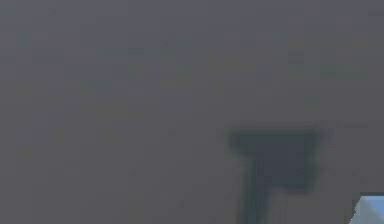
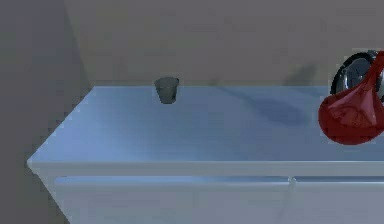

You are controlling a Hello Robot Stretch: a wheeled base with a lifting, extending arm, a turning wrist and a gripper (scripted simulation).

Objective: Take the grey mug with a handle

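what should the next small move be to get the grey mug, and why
Probably reach the arm out across the pale counter toward the grey mug: it stands far back by the wall, near the arm side view's middle, well apart from the red kettle.

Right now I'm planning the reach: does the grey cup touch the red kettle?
No, the grey cup stands well apart from the red kettle, with bare countertop between them.

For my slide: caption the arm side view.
Small grey cup on a pale countertop by the wall, red kettle at right.
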